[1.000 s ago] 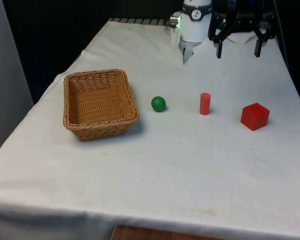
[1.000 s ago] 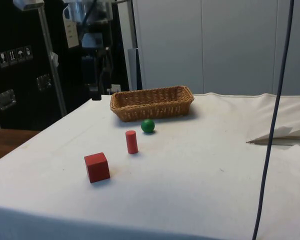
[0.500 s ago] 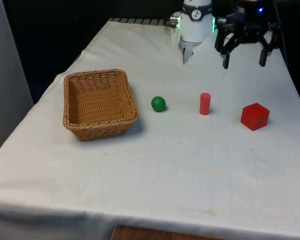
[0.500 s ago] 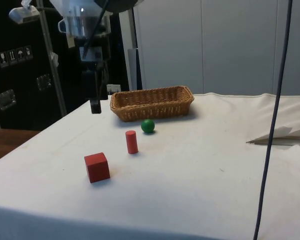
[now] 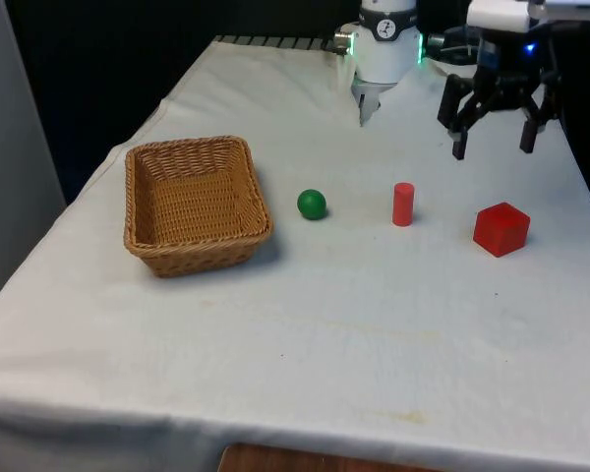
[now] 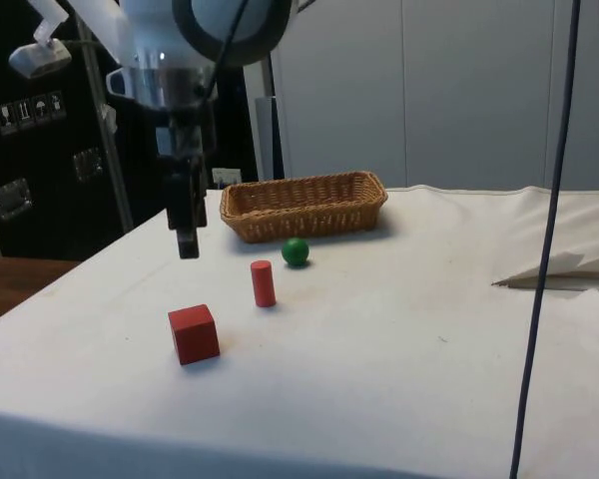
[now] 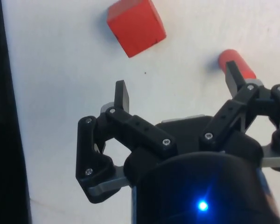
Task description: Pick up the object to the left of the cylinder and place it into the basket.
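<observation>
While jaws [image 5: 494, 149] gape above cloth, green ball [image 5: 312, 204] sits beside basket [image 5: 147, 228].

A small green ball [image 5: 312, 204] rests on the white cloth between an empty woven wicker basket [image 5: 194, 204] and an upright red cylinder [image 5: 403, 204].

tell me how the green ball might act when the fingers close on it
The green ball is round and sits free on the flat cloth, so an off-centre touch would likely roll it. Its smooth-looking surface may let it squirt out. It looks rigid.
</observation>
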Motion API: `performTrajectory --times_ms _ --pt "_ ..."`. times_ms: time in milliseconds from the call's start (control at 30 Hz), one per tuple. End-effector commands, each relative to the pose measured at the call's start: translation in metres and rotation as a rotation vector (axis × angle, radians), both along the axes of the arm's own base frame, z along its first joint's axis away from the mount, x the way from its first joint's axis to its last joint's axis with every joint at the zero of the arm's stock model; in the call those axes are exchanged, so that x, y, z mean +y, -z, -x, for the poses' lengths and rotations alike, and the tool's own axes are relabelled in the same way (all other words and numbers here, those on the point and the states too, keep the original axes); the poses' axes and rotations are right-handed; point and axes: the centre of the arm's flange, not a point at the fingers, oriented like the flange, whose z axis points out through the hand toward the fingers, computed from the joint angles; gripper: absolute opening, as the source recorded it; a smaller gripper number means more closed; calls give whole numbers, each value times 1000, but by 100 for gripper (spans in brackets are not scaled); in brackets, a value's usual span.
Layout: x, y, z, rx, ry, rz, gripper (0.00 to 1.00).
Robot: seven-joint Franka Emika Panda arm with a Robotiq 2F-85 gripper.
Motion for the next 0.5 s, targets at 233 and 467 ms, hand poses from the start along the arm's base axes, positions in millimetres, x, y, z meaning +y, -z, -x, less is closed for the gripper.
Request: performTrajectory --times_ms 233,467 --pt "16 21 -1 -25 -53 -7 100" --pt "25 38 -4 -38 -84 -4 100"
